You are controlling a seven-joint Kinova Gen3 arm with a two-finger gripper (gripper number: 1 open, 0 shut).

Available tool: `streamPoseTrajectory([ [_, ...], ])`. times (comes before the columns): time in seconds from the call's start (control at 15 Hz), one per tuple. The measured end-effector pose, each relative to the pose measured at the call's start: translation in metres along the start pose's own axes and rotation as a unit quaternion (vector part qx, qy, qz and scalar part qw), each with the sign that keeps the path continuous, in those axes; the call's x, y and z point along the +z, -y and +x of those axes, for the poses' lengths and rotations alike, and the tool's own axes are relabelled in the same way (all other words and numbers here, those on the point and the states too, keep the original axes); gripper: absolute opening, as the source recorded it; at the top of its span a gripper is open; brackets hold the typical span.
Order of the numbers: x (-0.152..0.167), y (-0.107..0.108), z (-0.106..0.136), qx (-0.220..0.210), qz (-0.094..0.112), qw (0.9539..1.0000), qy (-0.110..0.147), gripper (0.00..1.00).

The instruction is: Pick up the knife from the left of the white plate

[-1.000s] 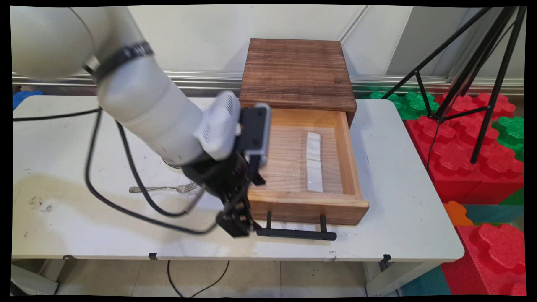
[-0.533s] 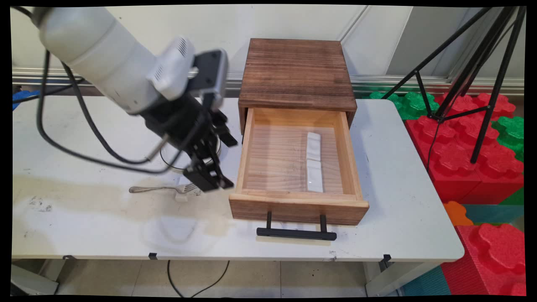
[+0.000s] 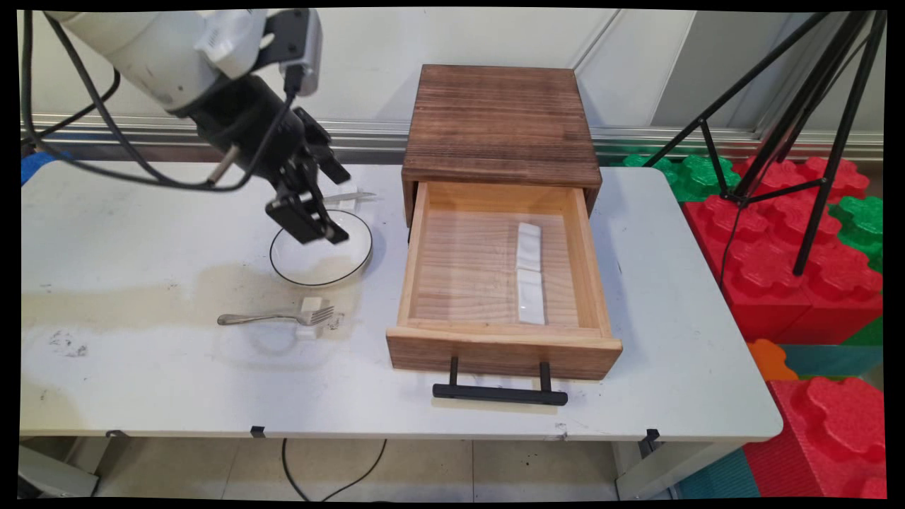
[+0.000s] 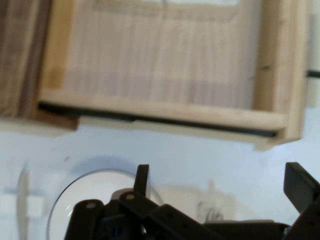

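My pincer has risen clear of the left end of the drawer handle, where it was a second ago at lower centre. It passed over the fork and now hangs at upper left, above the far rim of the black-edged plate. The fingers stand wide apart with nothing between them; the hand view confirms this. The drawer has not shifted: it sits pulled out from the dark wooden cabinet, with two white rests end to end inside it. The fork's tines lie on a small white block below the plate. A slim utensil lies just beyond the plate. All of it rests on the table.
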Motion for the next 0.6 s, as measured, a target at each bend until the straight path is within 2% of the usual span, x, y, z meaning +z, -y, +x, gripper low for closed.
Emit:
streamPoseTrajectory([
  [0.27,-0.002,0.038,-0.014,-0.017,0.026,0.9993,0.022,1.0],
  [0.6,0.007,0.088,-0.029,-0.039,0.066,0.9955,0.056,1.0],
])
